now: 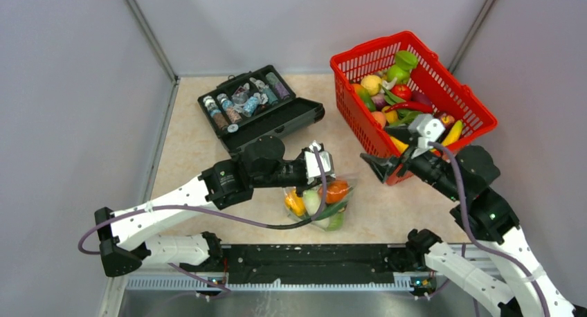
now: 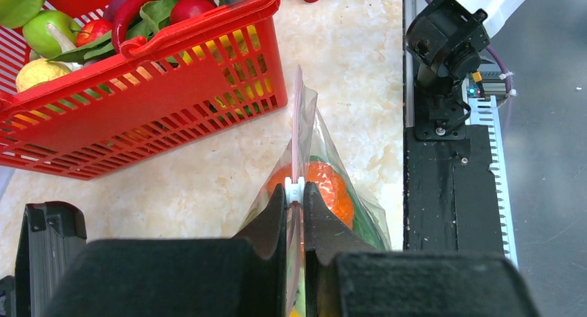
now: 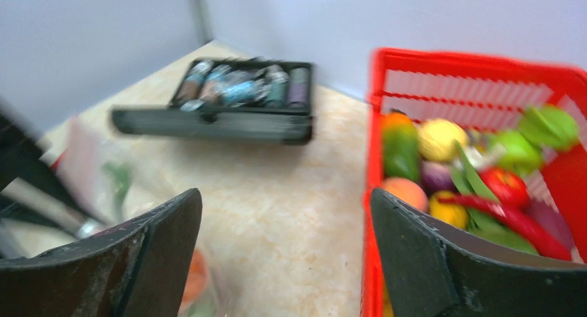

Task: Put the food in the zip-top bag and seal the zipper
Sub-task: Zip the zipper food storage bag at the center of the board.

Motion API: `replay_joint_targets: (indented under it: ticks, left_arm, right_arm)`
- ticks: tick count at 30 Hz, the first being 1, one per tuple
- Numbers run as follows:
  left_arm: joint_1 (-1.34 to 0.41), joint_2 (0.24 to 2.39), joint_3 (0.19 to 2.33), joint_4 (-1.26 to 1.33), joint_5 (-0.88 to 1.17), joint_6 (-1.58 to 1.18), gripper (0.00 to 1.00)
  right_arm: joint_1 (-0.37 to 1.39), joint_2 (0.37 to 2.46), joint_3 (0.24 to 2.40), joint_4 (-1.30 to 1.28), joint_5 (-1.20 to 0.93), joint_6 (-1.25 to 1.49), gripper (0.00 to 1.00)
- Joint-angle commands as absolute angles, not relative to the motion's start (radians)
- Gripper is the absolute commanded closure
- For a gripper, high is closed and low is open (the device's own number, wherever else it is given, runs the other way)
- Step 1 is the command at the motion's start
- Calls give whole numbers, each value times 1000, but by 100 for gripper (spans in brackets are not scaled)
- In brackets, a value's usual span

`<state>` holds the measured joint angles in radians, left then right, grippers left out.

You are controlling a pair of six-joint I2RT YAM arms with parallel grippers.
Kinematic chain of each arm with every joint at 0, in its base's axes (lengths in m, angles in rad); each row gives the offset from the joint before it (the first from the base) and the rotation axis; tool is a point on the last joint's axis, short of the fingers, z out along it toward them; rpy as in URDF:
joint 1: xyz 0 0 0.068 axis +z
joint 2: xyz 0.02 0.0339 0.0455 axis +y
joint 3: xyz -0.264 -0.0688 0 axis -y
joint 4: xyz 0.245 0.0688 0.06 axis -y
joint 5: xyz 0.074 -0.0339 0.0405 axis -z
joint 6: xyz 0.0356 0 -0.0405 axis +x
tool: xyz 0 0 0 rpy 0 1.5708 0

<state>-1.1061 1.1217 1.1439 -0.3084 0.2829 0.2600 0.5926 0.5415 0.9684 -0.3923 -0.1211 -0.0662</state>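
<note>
Left tool [image 2: 295, 192]: its two black fingers are closed to a thin slit, and the narrow pinkish-red zipper strip [image 2: 297, 116] is pinched between them.
Zipper detail: a small white piece [image 2: 295, 187] is seen on the strip right at the fingertips; beyond them the strip runs straight on, standing on edge.
Right tool [image 3: 284, 199]: its fingers are spread wide and nothing is held between them; it is held above the table [image 1: 194, 151], just beside the near-left corner of the red mesh plastic basket [image 1: 360, 133]. Its own view is blurred.
Clear crinkly zip-top bag [image 1: 344, 205]: it is set on the table between the two arms, close to the near edge, with its mouth edge lifted by the left tool.
Food in the bag: an orange toy tomato [image 1: 337, 190], a yellow toy pepper [image 1: 295, 203] and a white toy radish [image 1: 312, 201] with green leaves are seen through the plastic.
Food in the basket: further toy fruits and vegetables are piled there, among them a long red chilli [image 1: 413, 106] and a green apple [image 1: 396, 73].
Open black case [image 1: 277, 120]: it lies at the far left of the table, well apart from the bag, with small capped bottles [image 1: 239, 102] rowed inside.
</note>
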Motion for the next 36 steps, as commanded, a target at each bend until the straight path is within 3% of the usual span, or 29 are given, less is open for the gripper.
replay_joint_targets:
  ticks: [1, 5, 13, 25, 33, 36]
  left_arm:
    - [-1108, 1122, 1177, -291, 292, 247, 100]
    - [-1108, 1117, 1191, -313, 281, 245, 100]
    - [-1108, 1126, 1214, -343, 276, 245, 100]
    - [-1108, 1129, 1216, -341, 281, 252, 100]
    - [-1108, 1127, 1224, -348, 277, 253, 100]
    - [-1108, 1127, 1222, -351, 274, 252, 100]
  right_arm:
    - [594, 641, 1004, -492, -533, -274, 15]
    - [594, 668, 985, -485, -704, -331, 17]
    - [594, 757, 1005, -494, -783, -385, 22]
    - [594, 802, 1018, -478, -889, -384, 61]
    - [596, 807, 1014, -477, -874, -382, 64]
    - [596, 804, 1011, -474, -861, -375, 85]
